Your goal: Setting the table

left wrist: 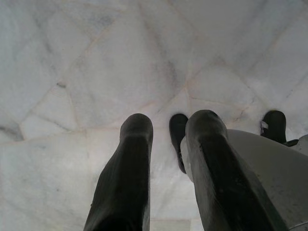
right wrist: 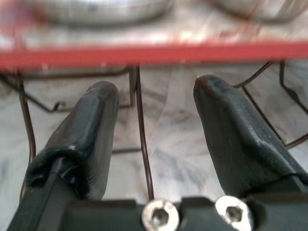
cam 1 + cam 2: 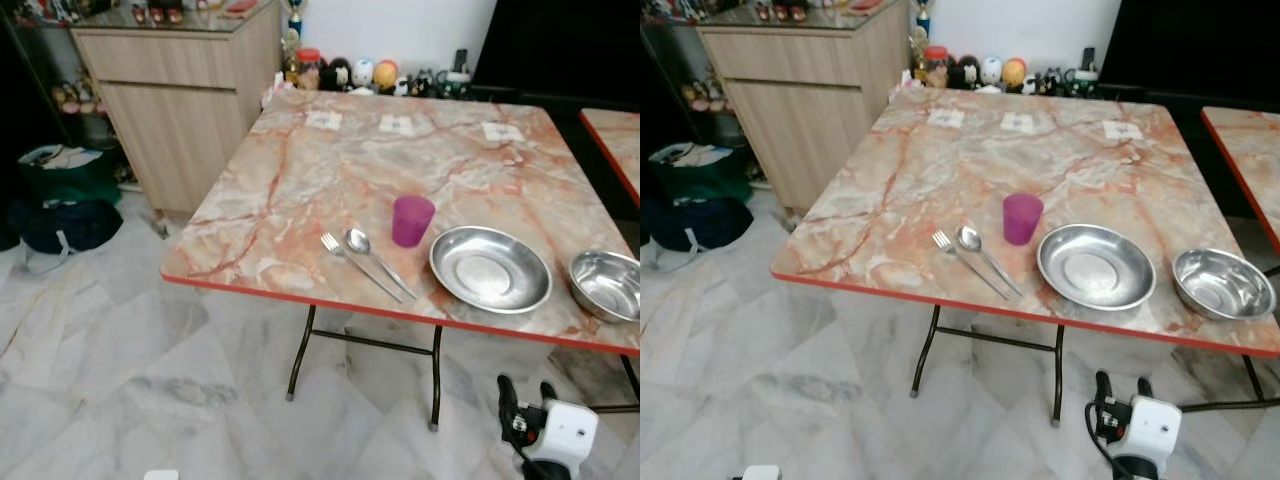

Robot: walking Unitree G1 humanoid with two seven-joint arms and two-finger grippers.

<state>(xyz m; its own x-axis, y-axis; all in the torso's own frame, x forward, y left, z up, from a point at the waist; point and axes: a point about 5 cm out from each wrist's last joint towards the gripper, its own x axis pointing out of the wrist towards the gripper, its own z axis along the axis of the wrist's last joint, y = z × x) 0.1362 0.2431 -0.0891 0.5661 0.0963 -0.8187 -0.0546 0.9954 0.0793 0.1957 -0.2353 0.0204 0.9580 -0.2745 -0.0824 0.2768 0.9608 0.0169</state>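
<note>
Long rounded black fingers (image 2: 96, 130), two silver screws (image 2: 160, 216) at their base, and a white wrist housing (image 3: 565, 432).

Fork (image 3: 333, 244), spoon (image 3: 359, 241) — beside plate (image 3: 490, 268)

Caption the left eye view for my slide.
Marble-top table set with fork, spoon, purple cup, plate and bowl.
</note>
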